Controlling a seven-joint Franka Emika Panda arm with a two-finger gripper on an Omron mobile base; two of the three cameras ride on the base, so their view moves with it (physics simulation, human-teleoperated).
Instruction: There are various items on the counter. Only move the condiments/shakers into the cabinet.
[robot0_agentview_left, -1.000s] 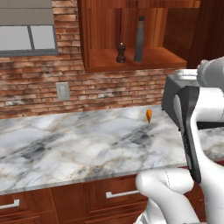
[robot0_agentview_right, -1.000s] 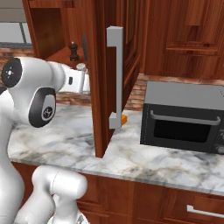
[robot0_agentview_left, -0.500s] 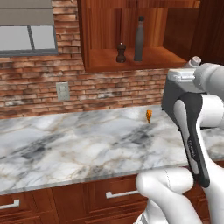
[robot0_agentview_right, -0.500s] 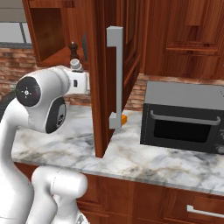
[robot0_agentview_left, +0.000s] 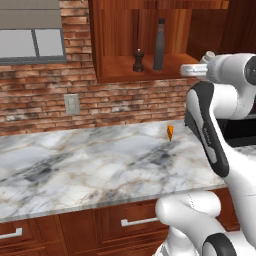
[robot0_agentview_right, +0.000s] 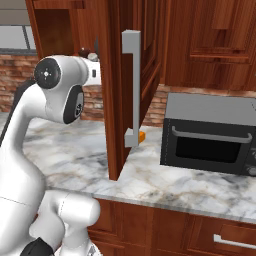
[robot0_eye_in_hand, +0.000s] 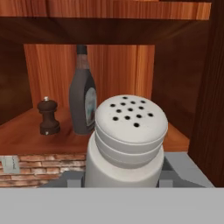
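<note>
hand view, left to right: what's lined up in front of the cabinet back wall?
pepper mill → dark bottle → pale grey shaker, close up in the claw.

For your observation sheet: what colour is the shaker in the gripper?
Pale grey-white, with a dark-holed top; the shaker shows best in the hand view.

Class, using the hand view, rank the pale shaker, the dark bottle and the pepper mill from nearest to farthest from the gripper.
1. Pale shaker: held in the gripper, front centre.
2. Dark bottle: on the cabinet shelf, just behind the shaker, to its left.
3. Pepper mill: on the shelf, farther left.
</note>
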